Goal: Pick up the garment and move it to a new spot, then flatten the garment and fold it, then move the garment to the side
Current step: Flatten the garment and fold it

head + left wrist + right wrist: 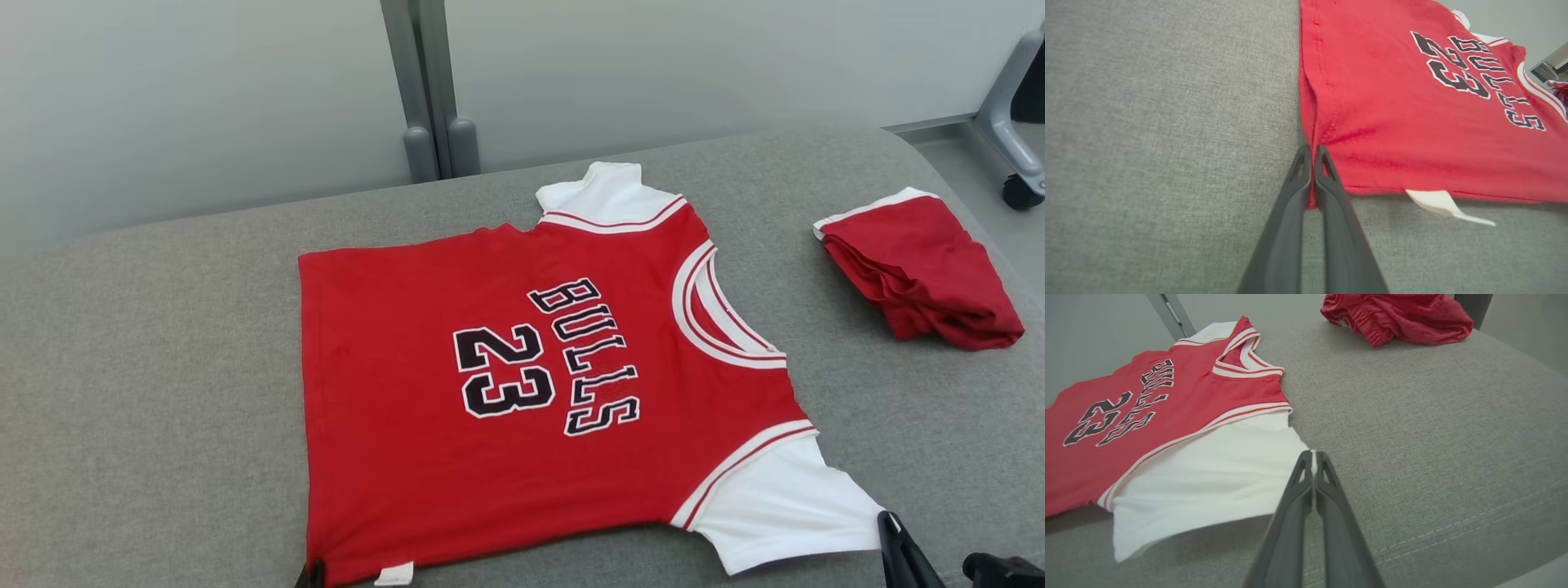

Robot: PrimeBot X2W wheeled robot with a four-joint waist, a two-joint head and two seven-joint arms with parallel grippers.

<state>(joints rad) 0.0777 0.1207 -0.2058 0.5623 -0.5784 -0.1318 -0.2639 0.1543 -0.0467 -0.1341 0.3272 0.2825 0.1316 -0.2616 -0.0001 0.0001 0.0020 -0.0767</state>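
Red, white-sleeved jersey [392,367] lies flat, printed side up.

A grey, fabric-covered surface [147,392] carries two things. A red jersey [392,392] with white sleeves, lettered BULLS 23, lies spread flat across its middle, neck opening toward the right. Well apart, near the far right edge, lies a folded red garment [922,269] with a white band.

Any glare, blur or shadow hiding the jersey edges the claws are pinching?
Head view: soft even light, no glare, jersey sharp. Left wrist view: left claw crisp on the hem corner, thin shadow under the hem. Right wrist view: right claw on the white sleeve, soft shadow beneath its near edge.
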